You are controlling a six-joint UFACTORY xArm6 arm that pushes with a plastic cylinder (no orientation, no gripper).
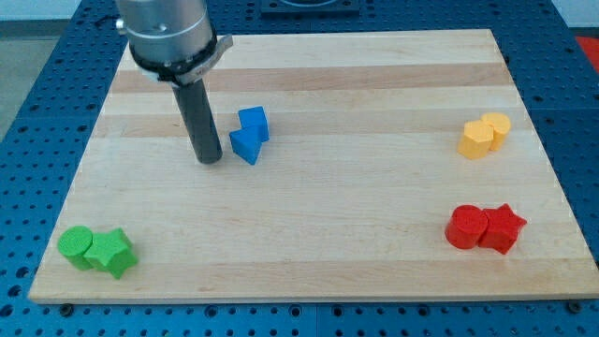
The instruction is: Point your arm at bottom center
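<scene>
You see my tip, a bare rod holding nothing, just left of the blue blocks; bottom centre lies well below them, unreached.

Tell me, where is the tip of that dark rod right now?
My tip rests on the wooden board in the view's upper left part, just left of the two blue blocks, seemingly not touching them, far from the bottom centre.

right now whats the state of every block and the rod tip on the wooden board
my tip: on the board, just left of the blue blocks, apart from them
blue blocks: two, touching
yellow blocks: two, touching
red blocks: two, touching
green blocks: two, touching
</scene>
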